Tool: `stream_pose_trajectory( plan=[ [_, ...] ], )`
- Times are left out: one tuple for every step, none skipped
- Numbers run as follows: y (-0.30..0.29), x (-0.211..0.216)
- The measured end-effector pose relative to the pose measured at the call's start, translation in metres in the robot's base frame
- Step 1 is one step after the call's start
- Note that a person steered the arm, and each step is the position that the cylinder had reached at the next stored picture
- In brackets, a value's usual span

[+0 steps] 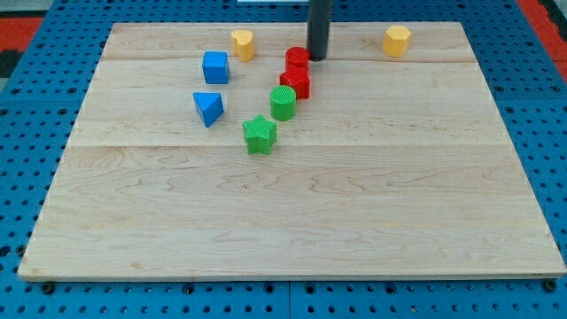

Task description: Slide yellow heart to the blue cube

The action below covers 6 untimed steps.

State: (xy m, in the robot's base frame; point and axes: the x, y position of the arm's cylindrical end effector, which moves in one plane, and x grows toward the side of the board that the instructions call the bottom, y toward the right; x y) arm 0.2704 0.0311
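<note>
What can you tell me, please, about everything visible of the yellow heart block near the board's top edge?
The yellow heart is a small, chunky block with a matt painted look, lying flat near the view's top. It touches nothing: the blue cube sits just below-left of it, apart, and my tip stands to its right beside the red cylinder.

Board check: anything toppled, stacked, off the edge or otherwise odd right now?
Nothing stands out. All blocks lie flat on the wooden board. My tip sits just right of the red cylinder, well right of the yellow heart, which lies just up-right of the blue cube.
</note>
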Motion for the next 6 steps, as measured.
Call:
stream_pose_trajectory(
  plan=[
    [-0.011, -0.004],
    [-0.033, -0.051],
    [-0.088, -0.050],
    [-0.096, -0.048],
    [-0.098, -0.034],
    [-0.104, -0.060]
  ],
)
